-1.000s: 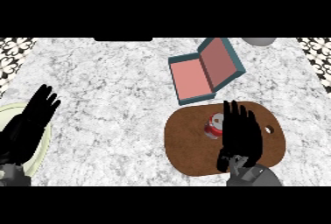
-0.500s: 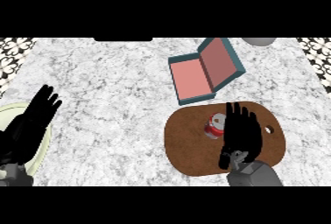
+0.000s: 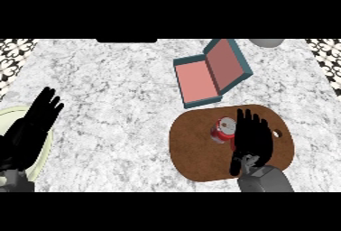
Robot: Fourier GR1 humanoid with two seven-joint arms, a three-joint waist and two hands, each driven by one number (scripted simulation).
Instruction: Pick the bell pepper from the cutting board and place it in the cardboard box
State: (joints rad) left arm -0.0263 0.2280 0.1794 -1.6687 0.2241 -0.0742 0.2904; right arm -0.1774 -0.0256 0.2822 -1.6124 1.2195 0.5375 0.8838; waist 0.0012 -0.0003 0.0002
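From the head view, the right hand [image 3: 251,137] has crept a little further up the cutting board [image 3: 200,153] than it was a second ago, and now hovers just beside the bell pepper [image 3: 224,129], covering its right edge. Its fingers are straight and spread, with nothing held. That small advance suggests the approach is nearly over and the grasp is next; the pepper itself has not shifted and still lies on the upper middle of the board.

The cardboard box [image 3: 209,74] sits open just beyond the board's far edge, its pinkish inside showing and its lid tilted back to the right, so the carry will be a short one.

The left hand [image 3: 36,122] rests open at the left side, fingers up, over a pale plate [image 3: 40,162], unchanged.

How much of the pepper lies under the right hand is hard to say, and I cannot tell whether the fingers already touch it. The plate is cut off by the edge and largely hidden by the left forearm. A grey object [image 3: 268,42] at the top edge of the worktop [image 3: 113,90] is cropped beyond recognition.
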